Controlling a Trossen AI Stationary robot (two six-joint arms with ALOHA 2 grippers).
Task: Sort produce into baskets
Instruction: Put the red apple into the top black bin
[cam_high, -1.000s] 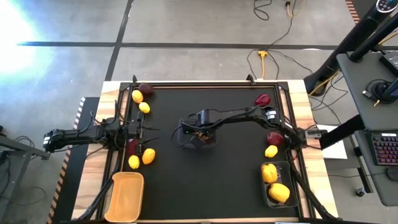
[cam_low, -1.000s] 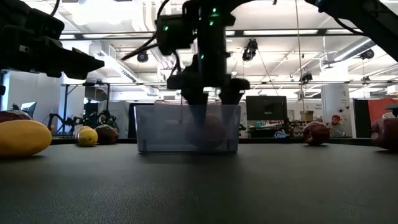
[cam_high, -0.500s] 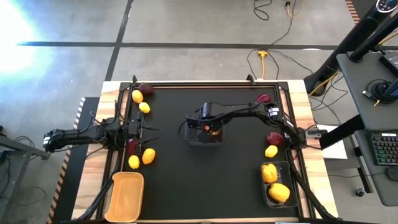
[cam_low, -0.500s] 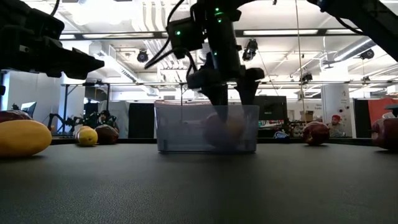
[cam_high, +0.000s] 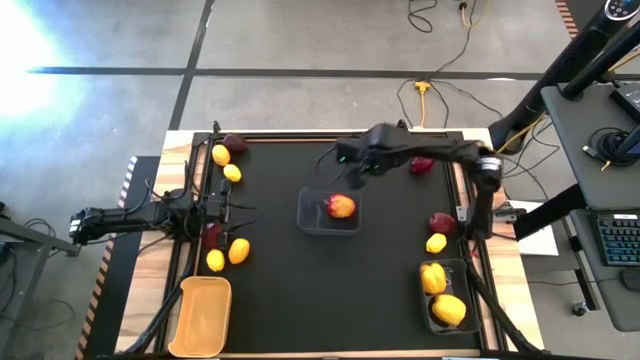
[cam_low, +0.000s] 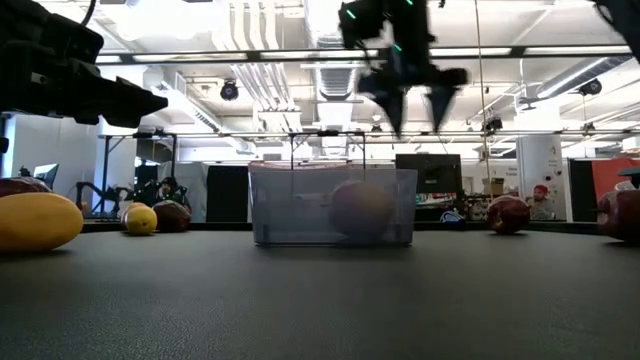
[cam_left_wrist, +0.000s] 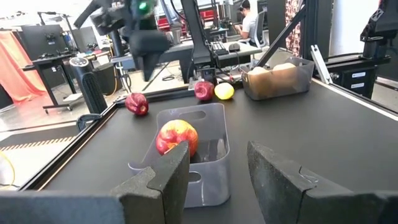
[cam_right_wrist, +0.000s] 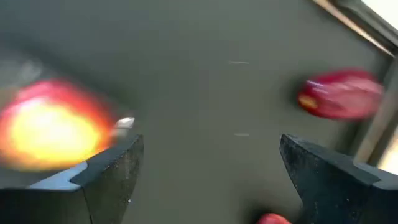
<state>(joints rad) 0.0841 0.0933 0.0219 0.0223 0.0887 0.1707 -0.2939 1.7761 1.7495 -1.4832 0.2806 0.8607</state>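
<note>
Main risk, as I judge it: the right gripper (cam_high: 352, 166) reaching next for the dark-red fruit (cam_high: 422, 161) near the far edge could nudge it into rolling away, since it sits loose on the mat. Right gripper hangs w/ fingers wide apart, holding nothing, above and just past the clear bin (cam_high: 318, 222), where the red-yellow fruit (cam_high: 341, 207) lies. Left gripper (cam_high: 232, 209) waits at the left side, fingers apart, empty.

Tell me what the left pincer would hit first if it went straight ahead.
Likely the clear basket holding the red-yellow fruit; it sits directly ahead of the open left pincer, though depth is uncertain.
</note>
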